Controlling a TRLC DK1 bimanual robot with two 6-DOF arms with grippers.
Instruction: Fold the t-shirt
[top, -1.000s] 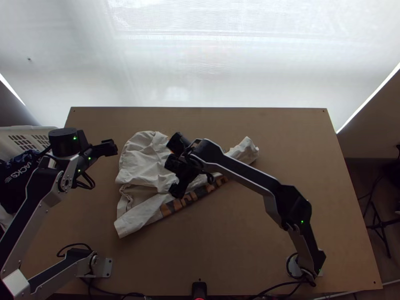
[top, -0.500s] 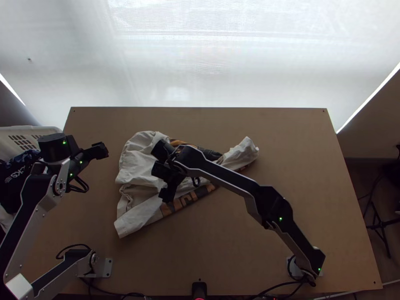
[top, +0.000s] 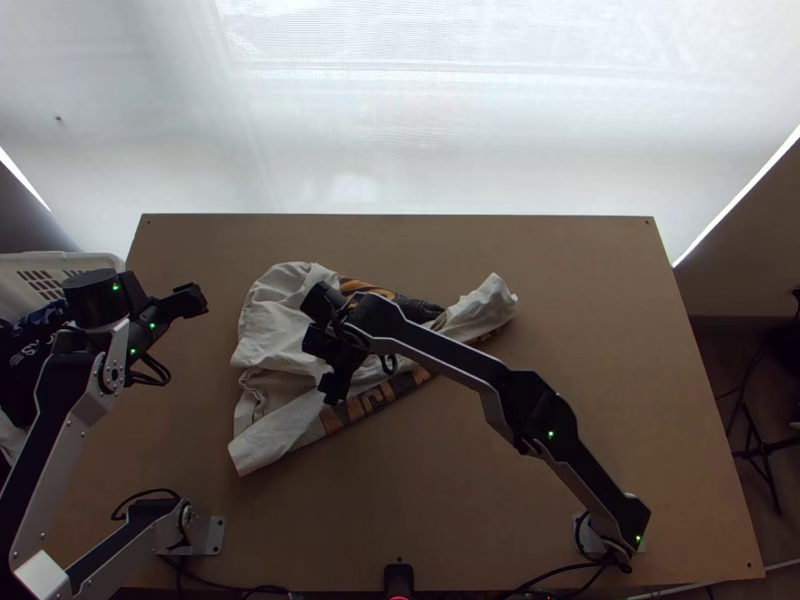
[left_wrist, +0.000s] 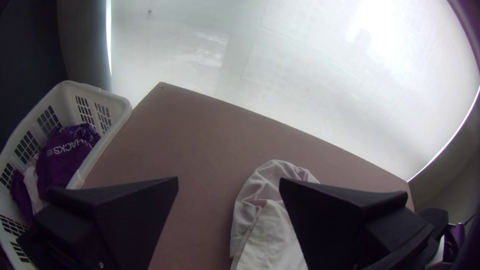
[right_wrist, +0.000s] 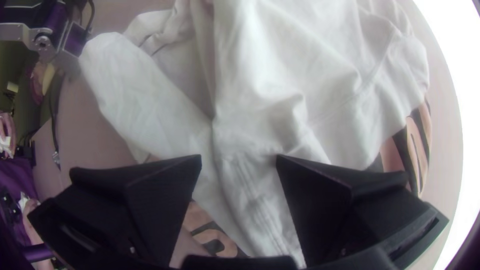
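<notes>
Top view: t-shirt (top: 275, 330) under right pincer (top: 325, 345)

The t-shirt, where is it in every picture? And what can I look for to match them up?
Top view: the t-shirt is left of the middle, partly under the right arm.
Left wrist view: bottom, just right of middle, partly behind one finger.
Right wrist view: across the middle, up to the top edge and down between the fingers.
Shared landmark: the table under it.
</notes>
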